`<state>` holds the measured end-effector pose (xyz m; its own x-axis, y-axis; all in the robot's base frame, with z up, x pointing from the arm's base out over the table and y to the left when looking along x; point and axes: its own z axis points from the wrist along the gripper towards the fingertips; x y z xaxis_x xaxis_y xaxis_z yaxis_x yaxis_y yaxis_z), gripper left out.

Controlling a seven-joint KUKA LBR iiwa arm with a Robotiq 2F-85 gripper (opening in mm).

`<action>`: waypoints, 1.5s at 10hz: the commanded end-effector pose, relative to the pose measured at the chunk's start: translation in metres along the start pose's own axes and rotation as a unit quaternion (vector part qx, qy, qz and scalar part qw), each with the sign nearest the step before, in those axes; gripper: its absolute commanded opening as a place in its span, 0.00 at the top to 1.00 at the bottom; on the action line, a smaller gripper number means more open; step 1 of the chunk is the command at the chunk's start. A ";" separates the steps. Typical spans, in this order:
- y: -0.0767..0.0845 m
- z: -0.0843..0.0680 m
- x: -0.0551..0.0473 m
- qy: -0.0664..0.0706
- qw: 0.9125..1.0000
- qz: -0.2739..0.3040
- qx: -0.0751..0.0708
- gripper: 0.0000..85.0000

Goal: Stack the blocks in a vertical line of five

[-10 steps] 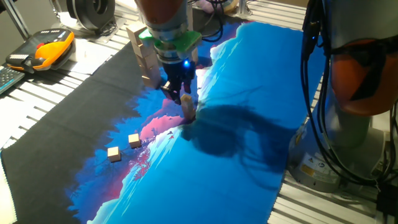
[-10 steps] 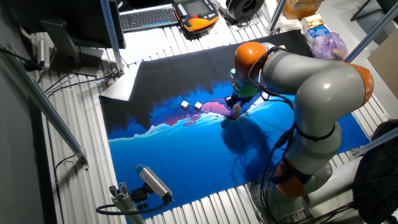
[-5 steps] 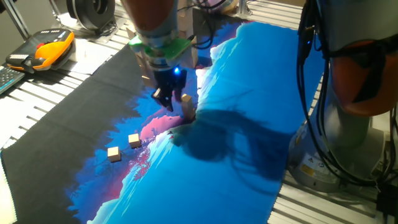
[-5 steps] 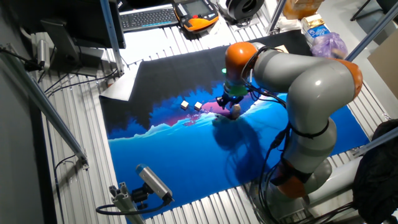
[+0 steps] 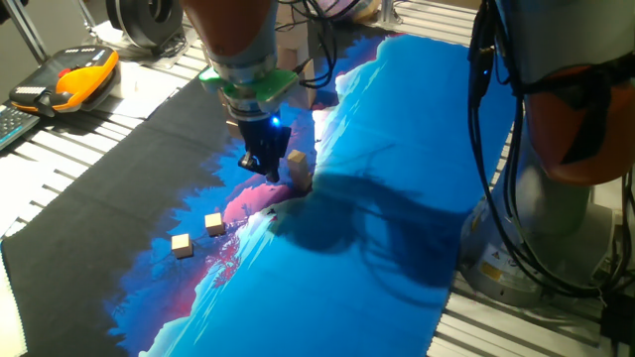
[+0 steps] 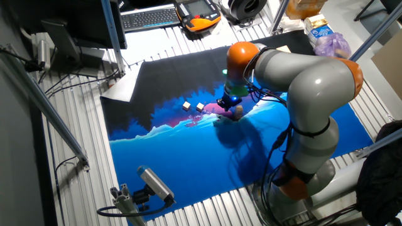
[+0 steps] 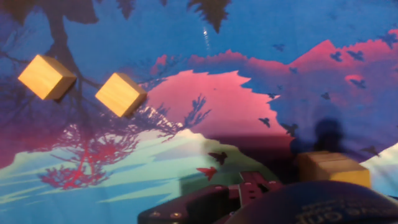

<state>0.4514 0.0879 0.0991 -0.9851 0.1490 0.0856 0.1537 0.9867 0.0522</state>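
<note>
Partial stack of blocks stands on printed mat on worktop; block count unclear, looks like two or three. Gripper hangs just beside stack, toward loose blocks, apparently empty; whether jaws open or closed cannot tell. Two loose blocks lie well apart from stack: nearer block, farther block, close together, not touching. Hand view shows both, plus stack top at lower right. Judgement: stack short of five; loose pair not yet added. No containers in view.
</note>
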 end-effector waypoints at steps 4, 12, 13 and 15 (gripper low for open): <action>0.000 0.000 0.000 0.005 1.000 0.004 -0.018 1.00; 0.000 0.000 0.000 -0.028 0.999 -0.006 -0.013 1.00; 0.000 0.000 0.000 -0.045 0.999 -0.014 -0.006 1.00; 0.000 0.000 0.000 -0.051 0.998 -0.043 -0.019 1.00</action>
<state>0.4514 0.0880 0.0990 -0.9975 0.0664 -0.0229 0.0644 0.9948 0.0794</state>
